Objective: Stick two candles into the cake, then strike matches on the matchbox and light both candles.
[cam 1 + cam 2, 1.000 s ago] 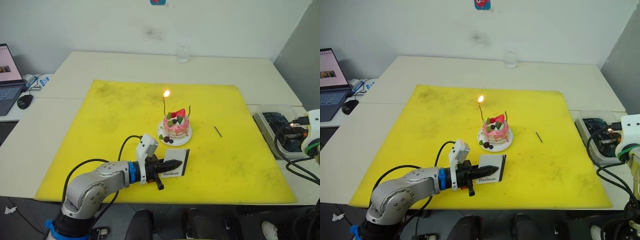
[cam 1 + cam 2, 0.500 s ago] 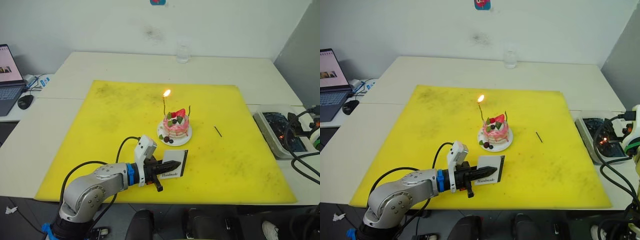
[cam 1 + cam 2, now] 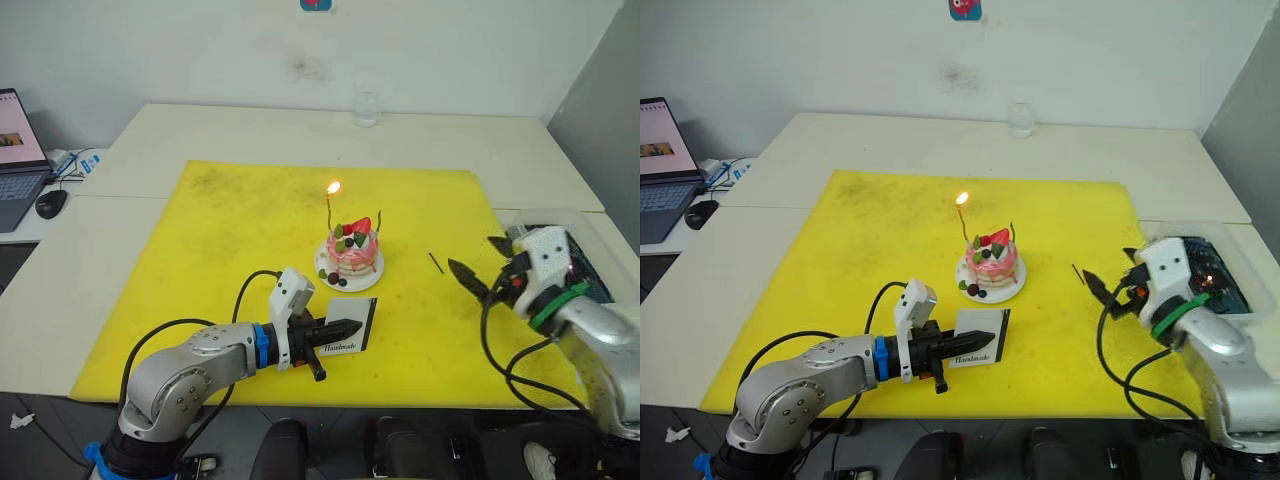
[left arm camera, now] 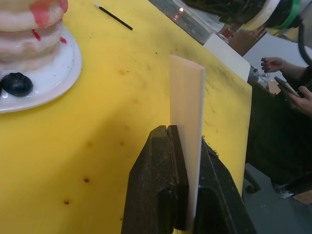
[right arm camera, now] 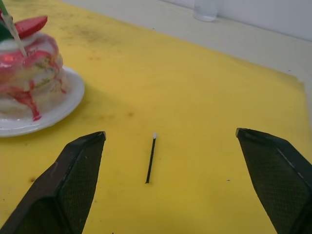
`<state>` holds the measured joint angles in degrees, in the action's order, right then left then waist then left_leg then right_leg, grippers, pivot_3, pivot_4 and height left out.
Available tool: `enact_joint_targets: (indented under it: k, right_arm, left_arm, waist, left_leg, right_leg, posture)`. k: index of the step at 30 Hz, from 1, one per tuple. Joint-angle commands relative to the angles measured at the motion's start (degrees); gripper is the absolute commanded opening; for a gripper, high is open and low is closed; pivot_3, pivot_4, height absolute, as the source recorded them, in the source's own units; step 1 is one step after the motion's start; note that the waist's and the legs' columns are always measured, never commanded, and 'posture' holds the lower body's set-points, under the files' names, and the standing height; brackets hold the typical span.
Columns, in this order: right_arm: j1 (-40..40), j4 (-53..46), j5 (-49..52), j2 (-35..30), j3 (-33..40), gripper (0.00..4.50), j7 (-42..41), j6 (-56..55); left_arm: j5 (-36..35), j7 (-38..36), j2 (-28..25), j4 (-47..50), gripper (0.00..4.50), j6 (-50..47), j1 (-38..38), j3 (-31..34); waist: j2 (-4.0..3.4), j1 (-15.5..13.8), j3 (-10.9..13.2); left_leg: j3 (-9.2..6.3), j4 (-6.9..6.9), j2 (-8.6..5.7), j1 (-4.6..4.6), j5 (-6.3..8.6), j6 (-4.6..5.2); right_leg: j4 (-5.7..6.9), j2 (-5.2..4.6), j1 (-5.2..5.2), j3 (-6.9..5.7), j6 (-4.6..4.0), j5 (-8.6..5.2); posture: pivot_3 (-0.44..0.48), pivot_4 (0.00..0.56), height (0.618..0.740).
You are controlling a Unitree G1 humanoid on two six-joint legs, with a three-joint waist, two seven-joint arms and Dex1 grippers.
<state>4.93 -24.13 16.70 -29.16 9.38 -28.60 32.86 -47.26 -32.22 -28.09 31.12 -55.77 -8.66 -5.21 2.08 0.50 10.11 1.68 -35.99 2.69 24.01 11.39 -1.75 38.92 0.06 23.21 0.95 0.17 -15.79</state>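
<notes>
Your right pincer (image 3: pixel 1108 288) has swung in over the yellow mat (image 3: pixel 250 220) since half a second ago, when that arm sat off at the right edge by the tray; it now hangs with its fingers spread wide, holding nothing. The spare match (image 5: pixel 150 158) lies on the mat between those fingers in the right wrist view, apart from both, its pale head pointing away. Your left pincer (image 3: pixel 340 328) has not shifted: it is clamped on the matchbox (image 3: pixel 352 328), standing it on edge near the front of the mat. Just beyond it you have the cake (image 3: pixel 354 248) on its white plate (image 3: pixel 326 274), mid-mat. Two candles stand in it: the left candle (image 3: pixel 329 212) burns, the right candle (image 3: pixel 381 219) is unlit. The clear tray (image 3: pixel 1210 262) to your right is partly hidden behind the right arm. Farther back on the surface (image 3: pixel 250 130) stands a glass (image 3: pixel 366 106), with a laptop (image 3: pixel 18 150) cut off at the left edge
</notes>
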Motion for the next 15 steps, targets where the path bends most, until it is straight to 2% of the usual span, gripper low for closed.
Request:
enact_joint_targets:
  k: [1, 7, 15]
  right_arm:
    - [2.4, 4.9, -2.6, 1.6, -2.6, 4.48, 0.7, -5.5]
    - [6.4, 14.8, -5.7, 5.8, -5.3, 4.48, 3.0, -11.5]
    - [8.7, 20.5, -7.2, 8.0, -5.9, 4.48, 5.1, -12.4]
  left_arm:
    - [-1.3, -0.7, -0.4, 1.5, 0.00, 0.1, -0.5, 0.9]
    - [-1.7, -0.3, -0.8, 2.1, 0.00, 0.0, -0.4, 1.2]
    - [-2.4, 0.2, -1.3, 2.4, 0.00, 0.0, -0.1, 1.1]
  waist:
    - [0.00, 0.0, 0.0]
    - [0.00, 0.0, 0.0]
    - [0.00, 0.0, 0.0]
  left_leg:
    - [0.00, 0.00, 0.00, 0.00, 0.00, 0.00]
    - [-0.01, 0.02, 0.01, 0.01, 0.00, 0.00]
    - [0.01, 0.01, 0.00, 0.01, 0.00, 0.00]
  right_leg:
    - [0.00, 0.00, 0.01, 0.01, 0.00, 0.00]
    - [0.01, 0.02, 0.01, -0.01, -0.01, 0.00]
    - [0.03, 0.01, 0.01, 0.02, 0.00, 0.01]
  posture:
    - [0.000, 0.150, 0.740]
    - [0.000, 0.150, 0.740]
    - [0.000, 0.150, 0.740]
